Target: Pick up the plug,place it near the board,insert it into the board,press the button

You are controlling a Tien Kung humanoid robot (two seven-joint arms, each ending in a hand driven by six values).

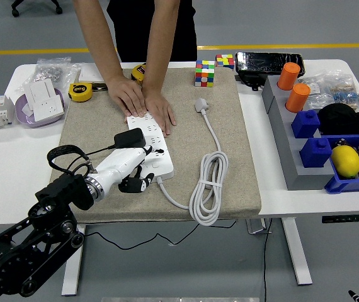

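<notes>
A black plug (129, 137) stands on the left edge of the white power board (154, 154), which lies on the beige mat (236, 151). Its black cable loops off to the left (66, 155). My left hand (135, 179) sits just below the plug at the board's near left corner, its black fingers (131, 184) curled, with nothing seen inside them. A person across the table presses both hands (145, 100) flat on the board's far end.
The board's own white cord lies coiled (208, 189) on the mat's right side, ending in a white plug (200, 104). A colour cube (205, 72), a yellow tape measure (79, 92), a bowl of sockets (41, 104) and blue bins (346, 182) with a lemon (346, 160) surround the mat.
</notes>
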